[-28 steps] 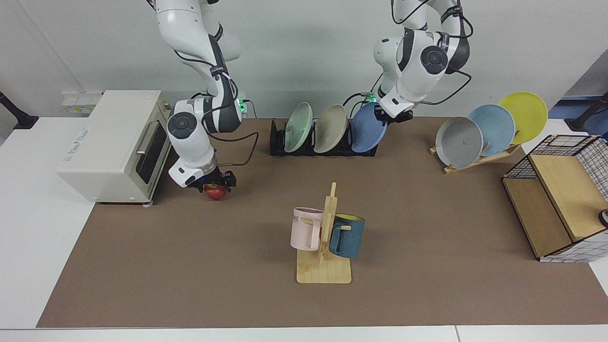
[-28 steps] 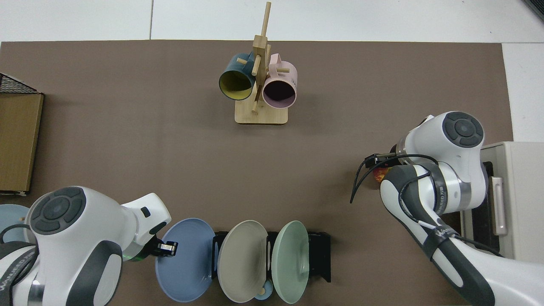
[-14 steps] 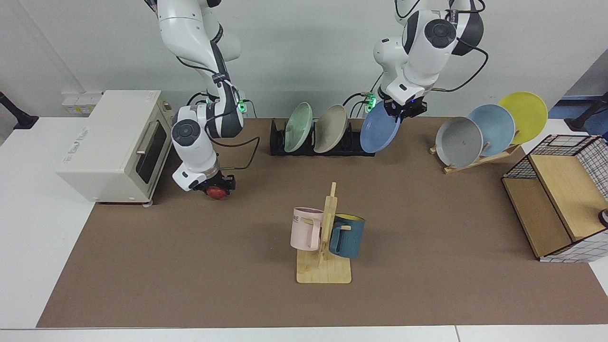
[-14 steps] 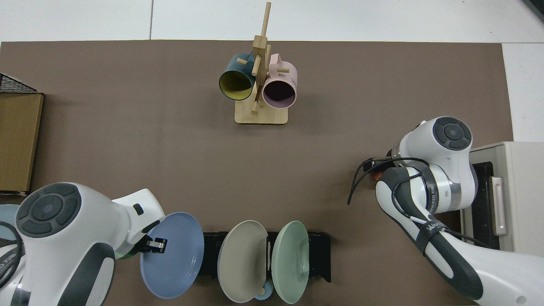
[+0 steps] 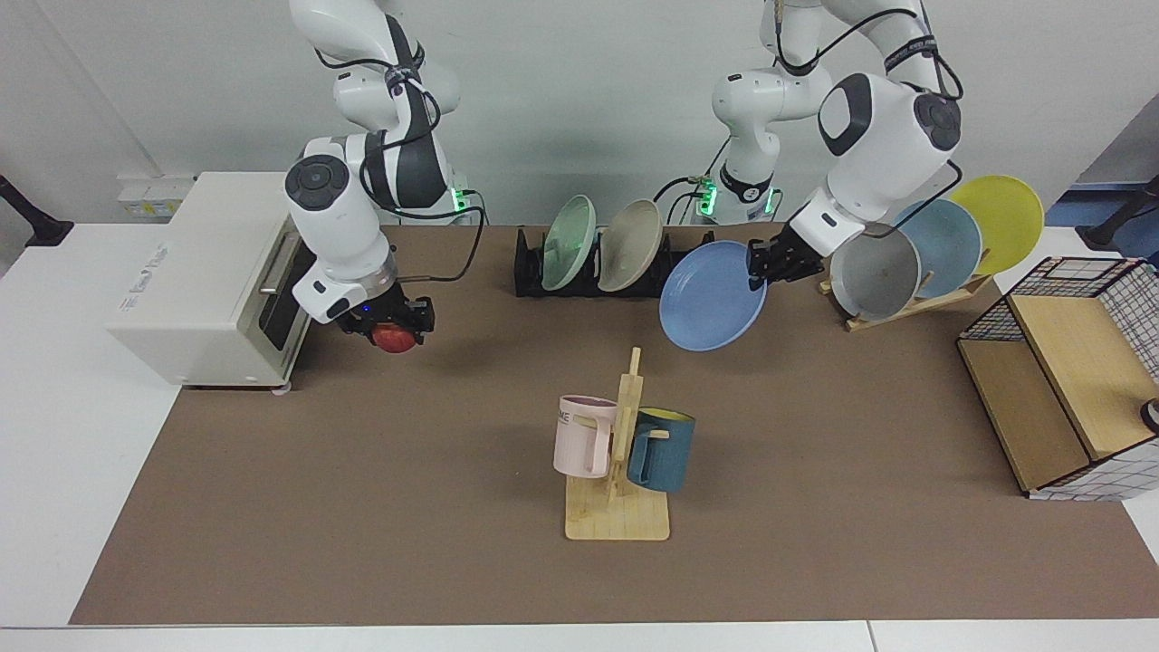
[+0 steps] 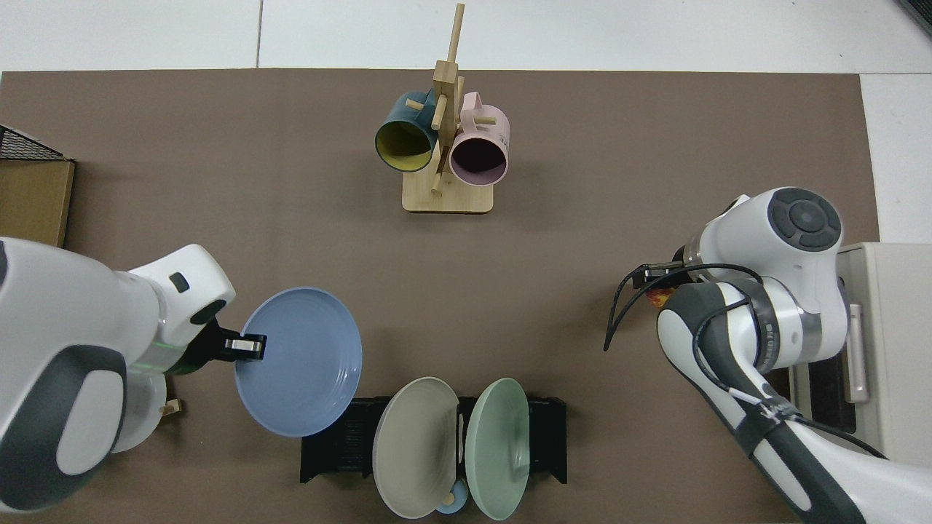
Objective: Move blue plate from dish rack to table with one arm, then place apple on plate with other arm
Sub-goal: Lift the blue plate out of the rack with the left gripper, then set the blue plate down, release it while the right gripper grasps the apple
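1. The left gripper pinches the right edge of the blue plate, its jaws pressed onto the rim, and holds it in the air, clear of the dish rack and tilted toward the camera in the facing view
2. In the top view the same gripper grips the plate at its left edge; the plate hangs over the brown mat just in front of the rack's left end
3. The rack sits at the far side of the table and holds a grey-beige plate and a pale green plate, both on edge
4. The right gripper hangs above the mat just right of the white oven, its jaws closed on the apple, which is lifted off the table
5. From above the apple shows only as a red and yellow sliver beside the right arm's wrist
6. A wooden mug tree stands near the middle of the mat, carrying a pink mug and a dark blue mug
7. At far right a wooden stand holds a grey plate, a paler blue plate and a yellow plate; the left arm's wrist passes in front of the grey one
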{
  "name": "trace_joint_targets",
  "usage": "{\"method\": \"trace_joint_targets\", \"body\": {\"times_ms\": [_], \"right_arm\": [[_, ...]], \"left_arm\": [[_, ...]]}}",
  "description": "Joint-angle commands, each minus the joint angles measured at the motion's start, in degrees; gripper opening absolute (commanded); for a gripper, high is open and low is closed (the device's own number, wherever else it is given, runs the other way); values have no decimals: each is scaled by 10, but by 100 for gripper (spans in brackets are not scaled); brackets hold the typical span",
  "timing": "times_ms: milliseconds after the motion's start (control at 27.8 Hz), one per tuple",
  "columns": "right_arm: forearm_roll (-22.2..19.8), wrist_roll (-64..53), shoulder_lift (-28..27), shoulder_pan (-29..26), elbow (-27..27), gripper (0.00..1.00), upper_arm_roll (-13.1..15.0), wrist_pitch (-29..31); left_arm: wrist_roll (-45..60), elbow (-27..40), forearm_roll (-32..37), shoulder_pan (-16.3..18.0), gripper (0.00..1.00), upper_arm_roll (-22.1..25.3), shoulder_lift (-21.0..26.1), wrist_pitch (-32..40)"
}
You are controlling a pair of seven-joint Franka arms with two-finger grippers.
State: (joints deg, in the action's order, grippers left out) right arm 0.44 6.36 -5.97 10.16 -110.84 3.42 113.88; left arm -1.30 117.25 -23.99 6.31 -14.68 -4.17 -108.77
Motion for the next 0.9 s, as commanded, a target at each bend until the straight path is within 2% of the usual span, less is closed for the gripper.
{"method": "trace_joint_targets", "body": {"times_ms": [0,252,468,719,791,863], "right_arm": [[-8,6,-7,-4,69,0,-2,-60],[-6,-4,4,-1,106,0,3,-117],[-5,-3,10,-6,104,0,0,-111],[-3,-3,10,-6,102,0,0,-111],[-3,-3,10,-6,102,0,0,-111],[-1,-3,11,-6,101,0,0,-111]], "left_arm": [[-5,-23,-89,-6,0,-10,68,-67],[-5,-15,-94,-12,0,-87,126,-194],[-10,6,-87,-25,0,-117,148,-246],[-13,37,-71,-38,0,-142,145,-282],[-12,40,-71,-39,4,-143,142,-282],[-14,50,-69,-43,13,-153,139,-288]]}}
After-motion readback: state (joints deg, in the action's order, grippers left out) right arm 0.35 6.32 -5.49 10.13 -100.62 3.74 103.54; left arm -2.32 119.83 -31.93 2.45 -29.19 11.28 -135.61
